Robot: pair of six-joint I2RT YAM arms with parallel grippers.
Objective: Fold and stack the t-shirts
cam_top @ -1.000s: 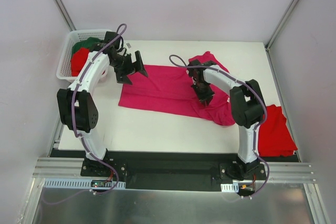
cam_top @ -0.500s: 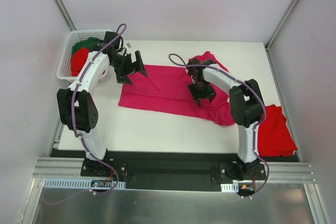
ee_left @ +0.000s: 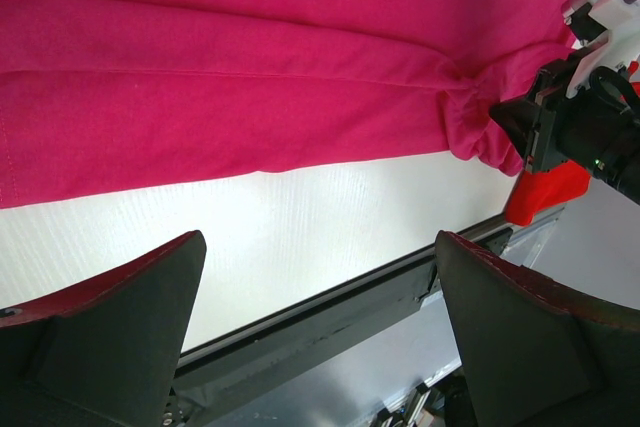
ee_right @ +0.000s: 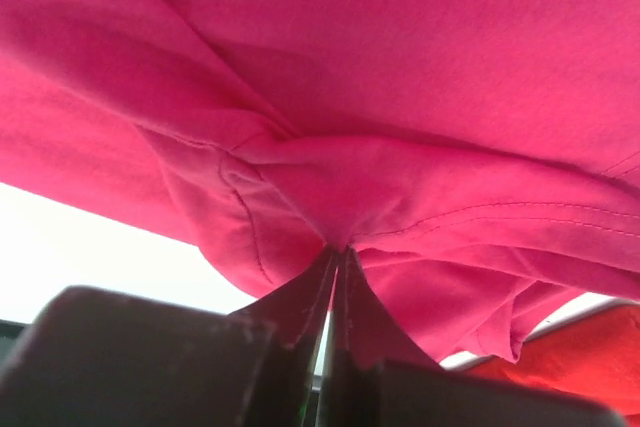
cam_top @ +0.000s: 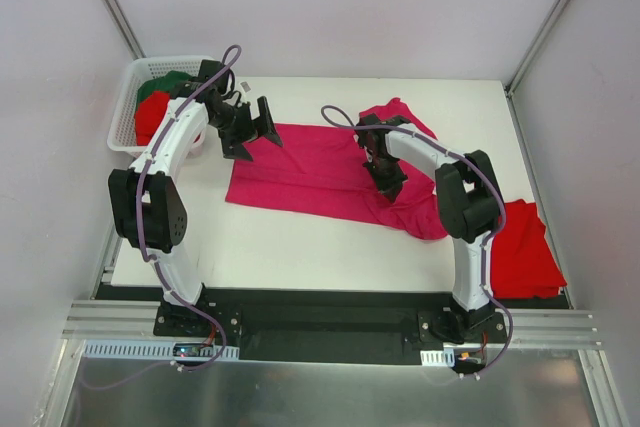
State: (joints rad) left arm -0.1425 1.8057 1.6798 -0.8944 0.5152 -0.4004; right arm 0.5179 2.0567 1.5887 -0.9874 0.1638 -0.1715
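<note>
A magenta-pink t-shirt (cam_top: pixel 315 172) lies spread across the middle of the white table, bunched at its right end. My right gripper (cam_top: pixel 387 185) is shut on a pinched fold of this shirt (ee_right: pixel 330 187). My left gripper (cam_top: pixel 255 132) is open and empty, hovering above the shirt's top left corner; the shirt (ee_left: pixel 250 57) fills the top of the left wrist view. A bright red t-shirt (cam_top: pixel 525 252) lies at the table's right front edge. A dark green t-shirt (cam_top: pixel 165 82) and another red one (cam_top: pixel 150 115) sit in the basket.
A white plastic lattice basket (cam_top: pixel 125 97) stands at the back left corner. The table's black front rail (ee_left: pixel 330 307) shows between my left fingers. Bare white table (cam_top: pixel 300 247) lies in front of the pink shirt. Grey walls close in on three sides.
My right gripper has just closed on the bunched end of the pink shirt. The left arm has not moved.
</note>
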